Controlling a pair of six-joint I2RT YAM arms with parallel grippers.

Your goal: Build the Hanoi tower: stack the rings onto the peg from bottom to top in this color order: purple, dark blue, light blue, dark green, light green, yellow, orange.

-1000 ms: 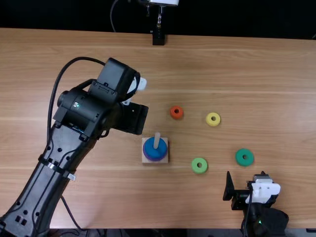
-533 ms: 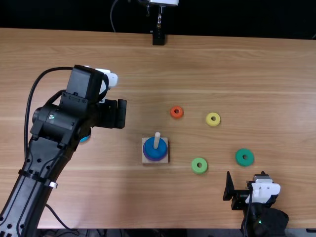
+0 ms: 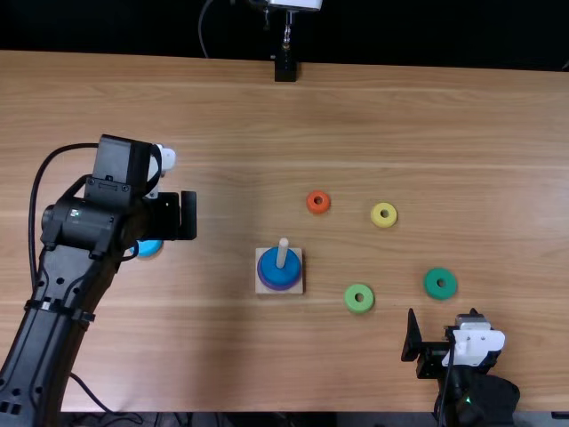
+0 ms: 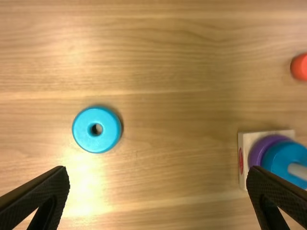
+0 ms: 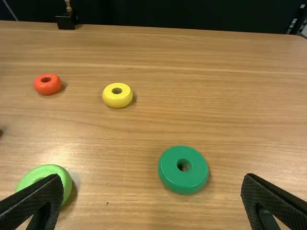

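Over on the left, the light blue ring lies flat on the wooden table, and the left gripper hangs above that side with its fingers spread and nothing between them. Makes sense to me: light blue is the next color, so the arm is probably there to line up a pick. The ring sits off to one side of that gap, though, so it likely needs to shift sideways before going down.

Next along is the square base with its peg upright. The purple ring is at the bottom, the dark blue ring on top of it — right order, and plenty of peg sticking up for the next one.

Just right of the base and farther back is the orange ring. The light green ring is on the near side, then the yellow ring farther off, all loose and flat since their turns come later.

The dark green ring is at the right, a bit beyond the right gripper. That one's fingers are parted too, gripping nothing — handy parking, I'd guess, as dark green goes on straight after light blue.
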